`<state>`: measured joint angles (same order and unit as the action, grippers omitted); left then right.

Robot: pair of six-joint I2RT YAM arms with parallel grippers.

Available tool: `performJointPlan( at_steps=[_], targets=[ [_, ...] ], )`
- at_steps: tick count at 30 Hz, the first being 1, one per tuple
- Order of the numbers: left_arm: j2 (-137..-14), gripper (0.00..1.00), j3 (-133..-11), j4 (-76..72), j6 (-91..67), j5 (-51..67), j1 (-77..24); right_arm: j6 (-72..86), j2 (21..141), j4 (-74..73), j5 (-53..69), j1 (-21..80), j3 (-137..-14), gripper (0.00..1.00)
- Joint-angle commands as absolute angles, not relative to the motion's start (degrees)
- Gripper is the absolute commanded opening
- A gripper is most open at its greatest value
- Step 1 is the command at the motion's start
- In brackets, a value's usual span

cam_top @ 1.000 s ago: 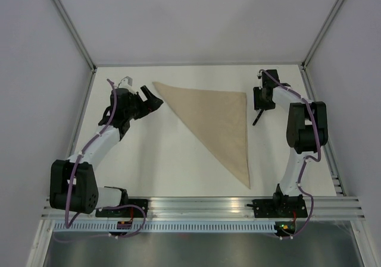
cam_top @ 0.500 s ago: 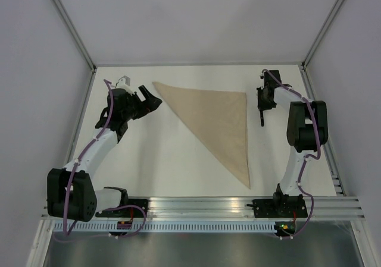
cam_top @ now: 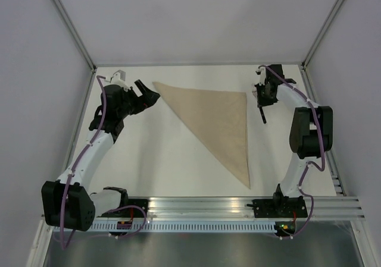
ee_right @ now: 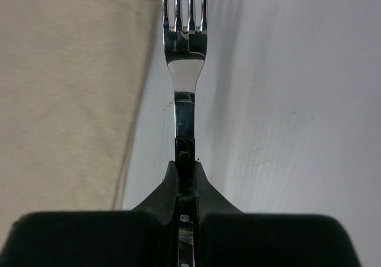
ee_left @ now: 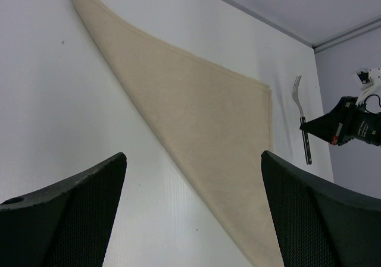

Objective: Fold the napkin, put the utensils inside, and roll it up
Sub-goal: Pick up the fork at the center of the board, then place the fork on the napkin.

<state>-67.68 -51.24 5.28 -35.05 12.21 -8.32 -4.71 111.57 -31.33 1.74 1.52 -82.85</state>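
Now the napkin [cam_top: 217, 121] lies flat on the table [cam_top: 155, 154] as a folded triangle, with a long edge along the far side and a point toward the arms. The fork [cam_top: 264, 113] is held up just beside its far right corner, apart from the cloth, tines pointing away. The right gripper [ee_right: 186, 172] is clamped tight on the fork's handle. The left gripper [cam_top: 149, 94] hovers near the napkin's far left corner, jaws spread wide, holding nothing.
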Motion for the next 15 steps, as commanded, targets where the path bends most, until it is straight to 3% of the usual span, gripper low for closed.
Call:
performJointPlan(
  at_steps=[1, 15],
  targets=[
    [-64.87, 0.97, -55.37, 7.38, -33.57, 12.04, -8.09, -7.21, 104.95, -36.47, 5.36, 6.22, -85.70, 0.00],
    [-60.30, 0.98, -60.91, 13.97, -32.96, 10.20, -8.00, 2.90, 110.21, -36.13, 9.84, 27.41, -89.82, 0.00]
  ],
)
